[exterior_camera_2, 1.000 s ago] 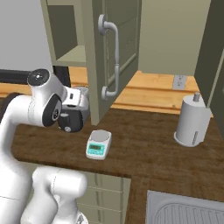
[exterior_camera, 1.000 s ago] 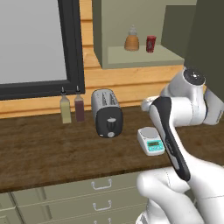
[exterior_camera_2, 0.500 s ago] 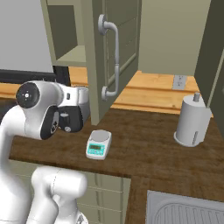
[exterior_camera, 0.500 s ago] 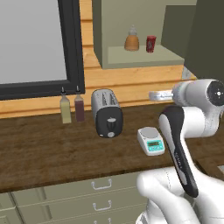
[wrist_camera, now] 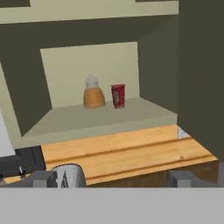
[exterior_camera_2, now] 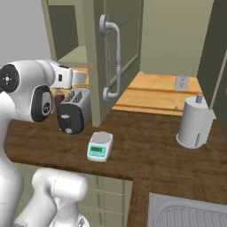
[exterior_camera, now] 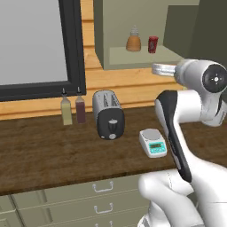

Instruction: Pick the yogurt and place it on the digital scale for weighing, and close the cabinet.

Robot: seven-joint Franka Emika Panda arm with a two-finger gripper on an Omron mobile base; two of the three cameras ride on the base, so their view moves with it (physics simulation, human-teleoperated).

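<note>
Yogurt point(wrist_camera: 117, 96) stood upright on cabinet point(wrist_camera: 100, 116) shelf, bottle point(wrist_camera: 92, 92) at its 9 o'clock. Likely light, rigid, slick; grip mid-wall. Pincer point(wrist_camera: 111, 178) spread wide, empty.

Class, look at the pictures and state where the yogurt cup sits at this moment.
The yogurt stands upright on the open cabinet's shelf, just right of the orange-brown bottle in the hand view, above the counter.

Toaster point(exterior_camera: 107, 115), two bottles point(exterior_camera: 72, 109), paper-towel roll point(exterior_camera_2: 194, 123) on counter point(exterior_camera: 40, 150)
</note>
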